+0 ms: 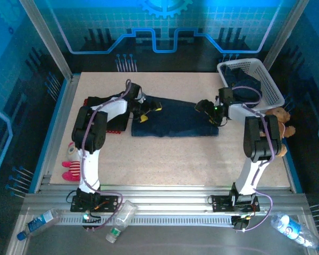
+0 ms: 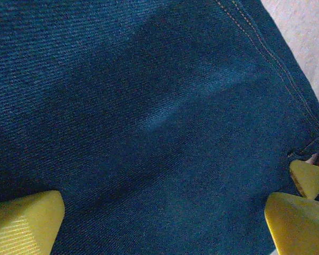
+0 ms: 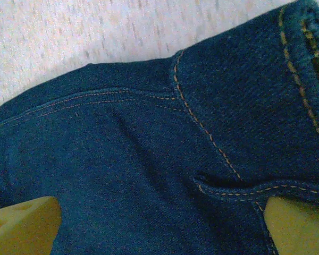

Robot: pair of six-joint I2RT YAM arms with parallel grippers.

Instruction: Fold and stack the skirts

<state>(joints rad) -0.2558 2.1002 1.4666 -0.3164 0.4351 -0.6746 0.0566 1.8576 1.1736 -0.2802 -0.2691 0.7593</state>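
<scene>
Over opposite ends of the denim skirt the left jaws and right jaws gape wide, empty; a shallow pinch may catch one layer, skewing the fold.

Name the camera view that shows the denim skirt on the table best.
Top external: the denim skirt lies spread on the table, nearly all visible. The left wrist view gives close-up weave and a stitched edge; the right wrist, orange-stitched seams.
</scene>
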